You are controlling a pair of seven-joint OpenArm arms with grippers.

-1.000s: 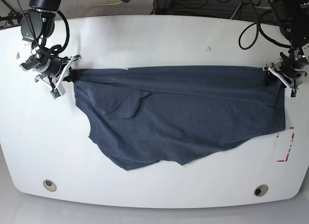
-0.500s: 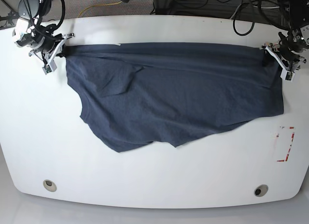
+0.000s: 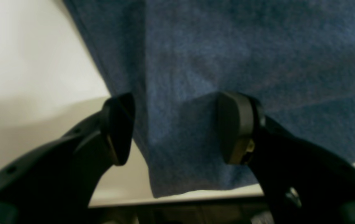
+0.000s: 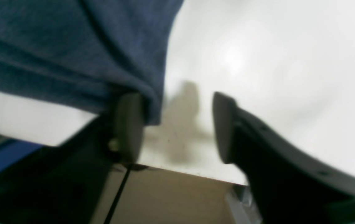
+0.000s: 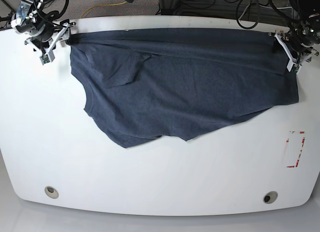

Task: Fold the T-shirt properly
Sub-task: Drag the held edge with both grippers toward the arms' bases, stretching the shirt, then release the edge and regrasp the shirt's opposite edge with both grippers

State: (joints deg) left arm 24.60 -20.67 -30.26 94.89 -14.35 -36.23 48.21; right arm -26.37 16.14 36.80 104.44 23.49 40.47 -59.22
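Note:
The dark slate-blue T-shirt (image 5: pixel 185 82) lies spread across the far half of the white table (image 5: pixel 160 187), its top edge stretched along the far edge. No lettering shows. My left gripper (image 5: pixel 290 47) is at the shirt's far right corner. In the left wrist view (image 3: pixel 177 129) its jaws stand wide apart with the shirt's corner (image 3: pixel 227 46) lying loose between them. My right gripper (image 5: pixel 57 37) is at the far left corner. In the right wrist view (image 4: pixel 176 124) its jaws stand apart, the shirt (image 4: pixel 56 46) touching only one finger (image 4: pixel 127 124).
A red-marked rectangle (image 5: pixel 295 149) is on the table at the right. Two round holes (image 5: pixel 51 191) (image 5: pixel 270 197) sit near the front edge. Cables (image 5: pixel 210 4) lie behind the table's far edge, right next to both grippers.
Both arms moved toward the far edge, dragging the shirt's top edge with them. The whole shirt slid away from the front. The fold near the left shoulder shifted.

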